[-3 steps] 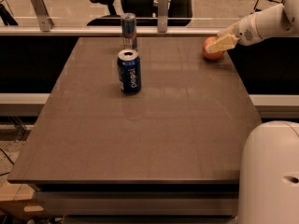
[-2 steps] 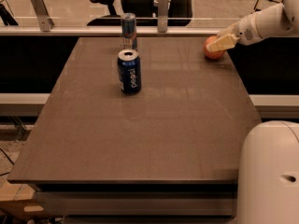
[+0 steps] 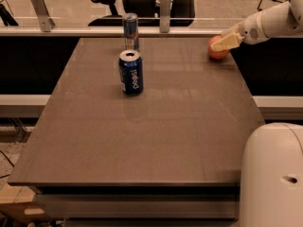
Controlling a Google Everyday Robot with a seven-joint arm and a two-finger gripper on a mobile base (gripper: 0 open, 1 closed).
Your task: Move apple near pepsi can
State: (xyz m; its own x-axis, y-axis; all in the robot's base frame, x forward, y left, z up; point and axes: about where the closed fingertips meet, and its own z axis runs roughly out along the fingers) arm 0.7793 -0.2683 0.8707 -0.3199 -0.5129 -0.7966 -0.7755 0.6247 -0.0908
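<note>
1. Apple [image 3: 218, 55] at the far right of the brown table [image 3: 165, 141], near the back and close to the right edge; down on the surface, with the red-orange left and lower parts showing.
2. Partly covered from above by the gripper [image 3: 223, 42], pale yellowish, reaching in from the right and lying over the top of the fruit.
3. Cannot tell whether clamped on the apple or only laid against it; how far open is hidden from this angle.
4. Carried by a white arm [image 3: 272, 20] slanting down from the upper right corner.
5. Pepsi can [image 3: 131, 73] upright toward the back of the table, left of centre: dark blue, white lettering down the side, silver top. Well apart from the apple, with bare tabletop between the two.
6. Just behind the pepsi can, at the back edge, a taller, slimmer blue-and-silver can [image 3: 130, 30], also upright and not touching it.
7. Rounded white robot body [image 3: 272, 174] in the lower right corner, in front of the table's near right corner.
8. Beyond the table, a low rail [image 3: 94, 31] with upright posts, and a black office chair [image 3: 142, 1] behind it.
</note>
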